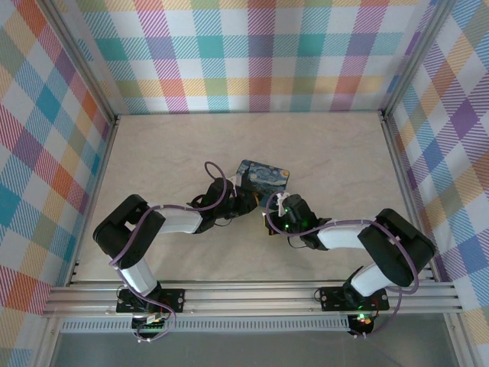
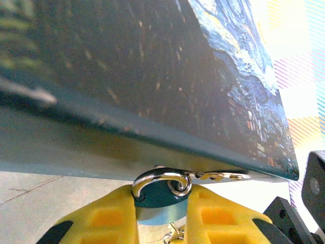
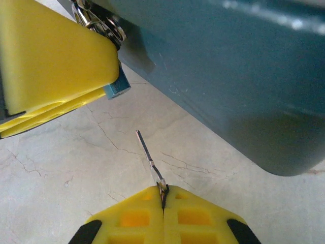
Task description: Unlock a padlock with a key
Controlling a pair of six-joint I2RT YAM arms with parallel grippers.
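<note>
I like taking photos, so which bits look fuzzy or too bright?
Left wrist view: the tin is fuzzy up close, the wall behind glares white, the padlock shackle glints. Right wrist view: the key looks sharp, the tin blurry. Top view: evenly lit.

Your tiny blue padlock [image 2: 158, 201] stands shackle [image 2: 161, 181] toward twelve o'clock; the thin dark key [image 3: 149, 155] points eleven o'clock, short of it.

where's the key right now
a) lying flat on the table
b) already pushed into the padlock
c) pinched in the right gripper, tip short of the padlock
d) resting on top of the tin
c: the right wrist view shows the key clamped in the shut right gripper, its tip ending clear of the blue padlock that the left gripper holds.
</note>
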